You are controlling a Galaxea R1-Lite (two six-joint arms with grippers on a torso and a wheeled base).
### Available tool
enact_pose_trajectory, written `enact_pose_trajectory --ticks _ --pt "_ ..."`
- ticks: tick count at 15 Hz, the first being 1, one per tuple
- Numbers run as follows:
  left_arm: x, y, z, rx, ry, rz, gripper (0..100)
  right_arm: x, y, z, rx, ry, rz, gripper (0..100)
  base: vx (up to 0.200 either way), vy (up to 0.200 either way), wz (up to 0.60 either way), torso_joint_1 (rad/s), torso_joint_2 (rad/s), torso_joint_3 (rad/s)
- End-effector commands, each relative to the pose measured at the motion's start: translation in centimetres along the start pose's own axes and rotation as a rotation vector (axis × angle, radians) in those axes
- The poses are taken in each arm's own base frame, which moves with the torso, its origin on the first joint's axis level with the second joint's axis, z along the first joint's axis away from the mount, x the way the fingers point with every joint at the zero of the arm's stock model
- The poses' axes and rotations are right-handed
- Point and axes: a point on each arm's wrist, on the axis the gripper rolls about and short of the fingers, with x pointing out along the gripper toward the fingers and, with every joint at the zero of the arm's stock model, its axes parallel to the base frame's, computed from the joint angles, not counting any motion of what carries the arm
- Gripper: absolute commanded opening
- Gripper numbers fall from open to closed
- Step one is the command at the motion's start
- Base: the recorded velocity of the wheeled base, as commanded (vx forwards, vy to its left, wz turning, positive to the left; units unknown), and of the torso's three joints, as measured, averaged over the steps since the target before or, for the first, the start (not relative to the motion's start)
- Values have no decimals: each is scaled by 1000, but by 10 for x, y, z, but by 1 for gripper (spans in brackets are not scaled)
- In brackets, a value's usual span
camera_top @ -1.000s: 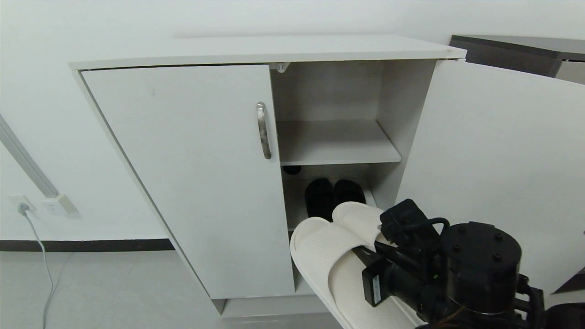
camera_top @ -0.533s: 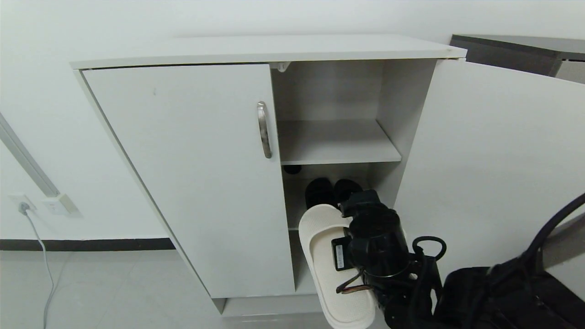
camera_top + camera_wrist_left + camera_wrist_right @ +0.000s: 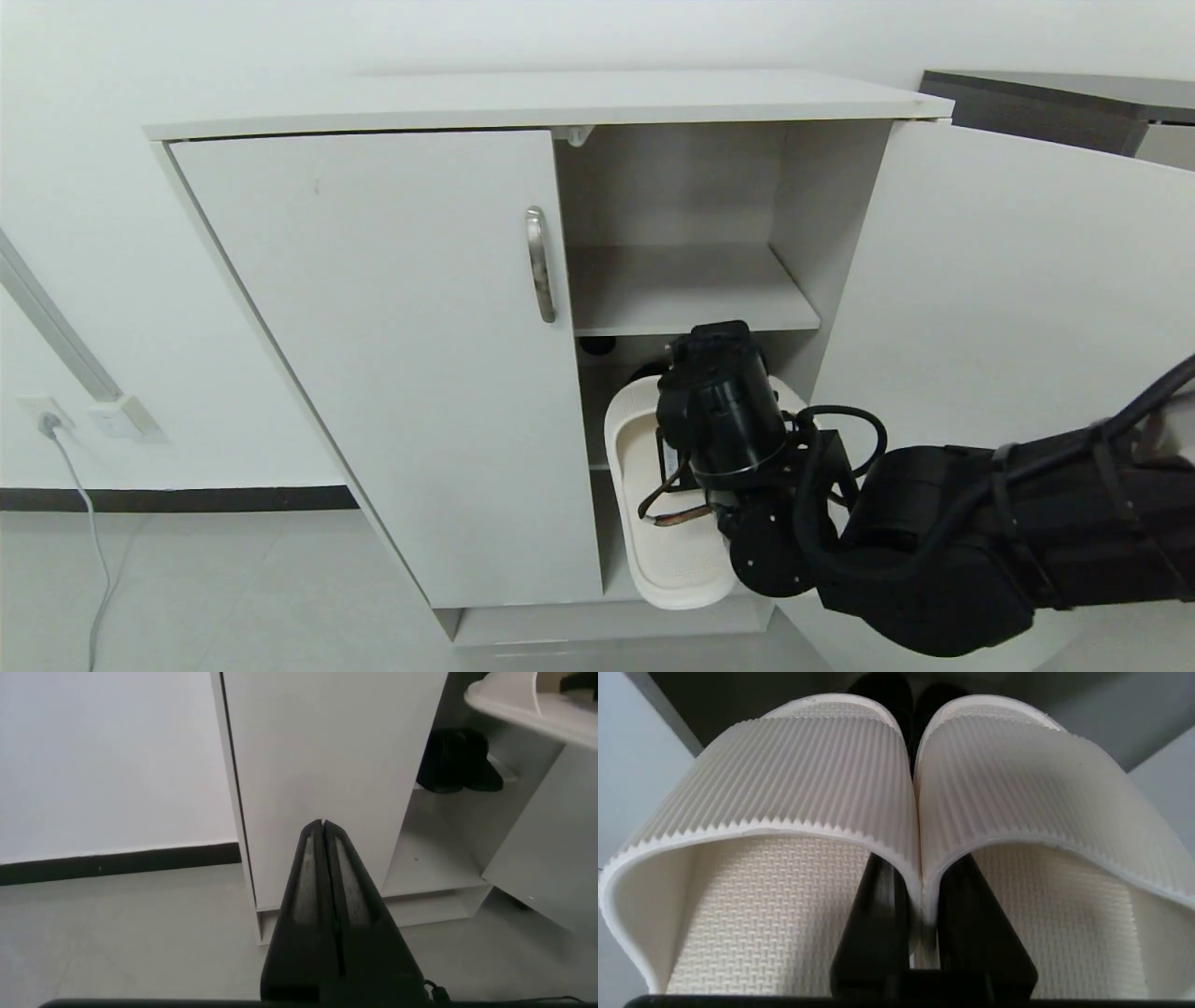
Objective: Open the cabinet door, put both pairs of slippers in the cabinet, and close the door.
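The white cabinet (image 3: 373, 373) has its left door shut, with a metal handle (image 3: 539, 266), and its right door (image 3: 1008, 308) swung wide open. My right gripper (image 3: 920, 905) is shut on the pair of white slippers (image 3: 831, 793), pinching their inner straps together. In the head view the white slippers (image 3: 644, 504) hang in the cabinet's lower opening, toes pointing inward. A pair of black slippers (image 3: 458, 761) lies on the lower shelf, just beyond the white slippers' toes. My left gripper (image 3: 322, 835) is shut on nothing, low over the floor before the left door.
The upper shelf (image 3: 691, 294) is bare. A wall socket with a cable (image 3: 42, 425) sits low on the left wall. Dark furniture (image 3: 1055, 103) stands behind the open door. Grey floor (image 3: 121, 924) spreads out before the cabinet.
My right arm has carried the white slippers forward from before the cabinet into its lower opening. The black slippers are now hidden behind the wrist in the head view.
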Motion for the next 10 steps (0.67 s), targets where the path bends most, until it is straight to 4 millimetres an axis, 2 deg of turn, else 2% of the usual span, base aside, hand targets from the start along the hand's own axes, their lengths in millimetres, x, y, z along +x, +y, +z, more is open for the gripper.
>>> enact_pose_trajectory --ticks 1,3,10 --pt "0 0 0 0 1 0 0 -19 -4 31 48 -47 27 0 0 0 0 0 0 0" --pt "0 0 0 -1 1 2 0 -27 -8 44 60 -61 23 0 0 0 0 0 0 0" --pt "0 0 0 0 1 0 0 -28 -9 54 71 -84 18 0 0 0 0 0 0 0"
